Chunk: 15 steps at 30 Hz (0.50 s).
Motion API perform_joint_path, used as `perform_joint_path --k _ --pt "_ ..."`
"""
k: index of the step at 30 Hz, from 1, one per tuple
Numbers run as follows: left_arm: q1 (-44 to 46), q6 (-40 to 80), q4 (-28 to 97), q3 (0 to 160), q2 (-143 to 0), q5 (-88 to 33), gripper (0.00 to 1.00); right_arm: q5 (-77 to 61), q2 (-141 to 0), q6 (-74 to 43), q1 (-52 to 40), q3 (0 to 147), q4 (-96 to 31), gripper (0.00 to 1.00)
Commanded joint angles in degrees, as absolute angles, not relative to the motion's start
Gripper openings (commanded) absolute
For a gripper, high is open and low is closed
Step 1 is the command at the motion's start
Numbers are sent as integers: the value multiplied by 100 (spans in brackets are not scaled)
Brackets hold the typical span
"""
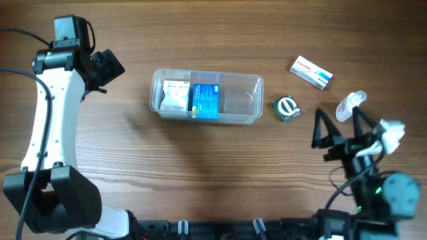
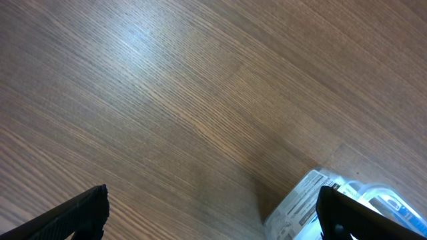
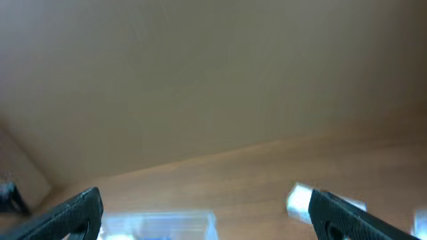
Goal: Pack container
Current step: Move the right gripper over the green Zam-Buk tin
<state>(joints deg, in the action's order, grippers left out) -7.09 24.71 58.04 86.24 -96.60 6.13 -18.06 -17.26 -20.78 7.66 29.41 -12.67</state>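
The clear plastic container [image 1: 241,100] lies across the middle of the table. Its left half holds a white box [image 1: 175,95] and a blue box [image 1: 205,100]; its right half is bare. My left gripper [image 1: 109,67] is open and empty, to the left of the container and apart from it. In the left wrist view [image 2: 213,203] the container's corner [image 2: 303,200] shows at the lower right. My right gripper [image 1: 340,128] is open and empty, to the right of the container. Its wrist view [image 3: 207,210] shows the container [image 3: 160,225] blurred and far off.
A small green item with a white ring [image 1: 287,108] lies just right of the container. A white box with red and blue print [image 1: 311,72] lies at the back right, also in the right wrist view [image 3: 300,199]. A small clear bottle [image 1: 350,105] lies close to my right gripper.
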Motion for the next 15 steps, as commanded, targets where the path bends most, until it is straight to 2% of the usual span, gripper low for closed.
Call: perform_joint_path --k 1,3,4,7,10,15 --pt "-731 2445 5813 8637 -9653 585 100 -1951 -3343 -1664 757 4499 -2248 100" --pt "-731 2445 5813 8637 -9653 585 100 -1905 -4187 -1232 757 5474 -3100 100" --pt "-731 2445 5813 8637 -9653 585 100 -1614 -4989 -915 757 6453 -4077 100" --pt "-731 2445 5813 8637 -9653 585 100 -1291 -6034 -591 757 7669 -5280 100" --pt "-731 2443 5813 8637 -9653 585 100 -1295 -6779 -537 757 8329 -5902 100" --pt "-731 2443 5813 8637 -9653 585 100 -1291 -7332 -637 757 8394 -5828 100"
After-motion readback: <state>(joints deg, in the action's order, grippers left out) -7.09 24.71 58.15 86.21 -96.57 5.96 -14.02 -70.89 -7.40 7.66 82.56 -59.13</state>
